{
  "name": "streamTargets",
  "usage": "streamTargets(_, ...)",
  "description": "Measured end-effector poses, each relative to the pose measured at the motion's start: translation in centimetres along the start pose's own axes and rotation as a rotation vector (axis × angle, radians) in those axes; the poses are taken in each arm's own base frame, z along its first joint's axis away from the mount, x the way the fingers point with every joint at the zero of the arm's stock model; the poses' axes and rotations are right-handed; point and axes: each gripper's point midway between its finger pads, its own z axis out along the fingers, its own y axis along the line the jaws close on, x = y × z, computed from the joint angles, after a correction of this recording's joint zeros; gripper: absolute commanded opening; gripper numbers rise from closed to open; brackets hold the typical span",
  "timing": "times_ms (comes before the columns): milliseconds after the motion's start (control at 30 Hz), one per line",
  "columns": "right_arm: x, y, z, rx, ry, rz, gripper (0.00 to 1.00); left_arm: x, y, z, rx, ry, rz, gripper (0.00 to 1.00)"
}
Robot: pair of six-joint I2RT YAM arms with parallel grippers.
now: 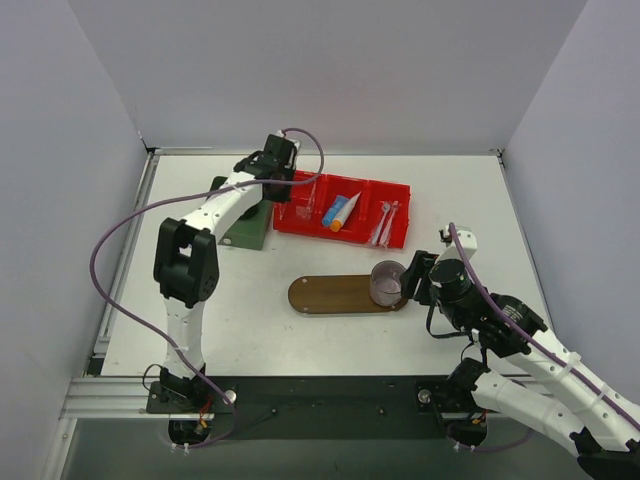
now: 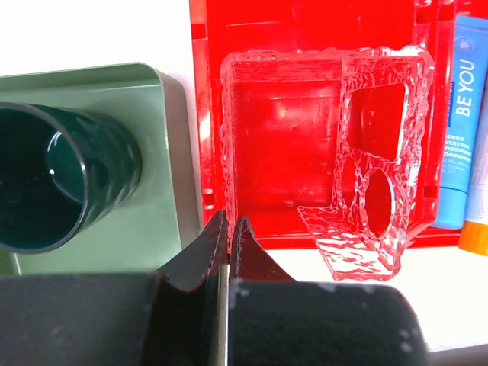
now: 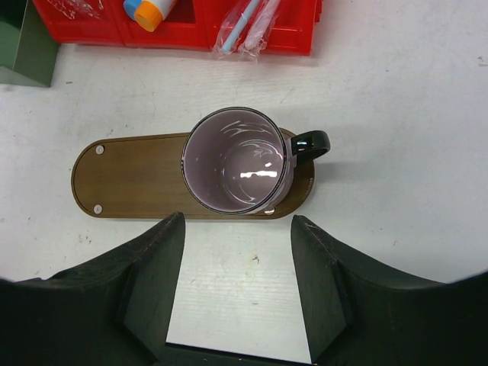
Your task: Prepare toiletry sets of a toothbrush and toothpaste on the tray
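Matt wood for the tray (image 3: 137, 179), metal studs (image 3: 100, 150). Glossy, translucent pink mug (image 3: 229, 164); glossy dark green mug (image 2: 99, 164). Shiny red plastic bin (image 2: 210, 76); rough-textured clear plastic holder (image 2: 381, 221).

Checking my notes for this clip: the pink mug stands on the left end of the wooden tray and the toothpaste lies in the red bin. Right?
No. The pink mug stands on the right end of the tray, as the right wrist view shows; the toothpaste does lie in the red bin.
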Motion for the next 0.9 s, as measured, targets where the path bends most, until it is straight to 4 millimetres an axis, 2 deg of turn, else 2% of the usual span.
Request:
streamTargets(167, 0.2, 0.2, -0.1, -0.015, 0.010, 0.000, 0.53, -1.0, 0.6, -2.3, 0.030, -0.055, -0.044, 0.00)
streamTargets(367, 0.0, 0.3, -0.5, -0.028, 0.010, 0.003, 0.54, -4.1, 1.2, -6.2, 0.093, -0.177, -0.112, 0.00)
streamTargets(500, -1.4, 0.8, -1.7, -0.042, 0.011, -0.010, 0.56, -4.9, 1.2, -9.2, 0.154, -0.248, -0.154, 0.00)
streamTargets(633, -3.8, 1.4, -3.4, -0.068, -0.019, -0.016, 0.59, -4.0, 1.1, -13.3, 0.228, -0.312, -0.200, 0.00)
streamTargets(733, -4.5, 1.5, -4.0, -0.069, -0.027, -0.013, 0.58, -2.7, 0.5, -16.4, 0.301, -0.363, -0.233, 0.00)
streamTargets(800, -4.9, 1.7, -4.1, -0.068, -0.022, -0.014, 0.55, -1.5, -0.3, -18.2, 0.369, -0.389, -0.254, 0.00)
streamTargets(900, -5.6, 2.8, -3.6, -0.062, 0.000, -0.013, 0.53, 0.9, -2.1, -19.6, 0.494, -0.397, -0.286, 0.00)
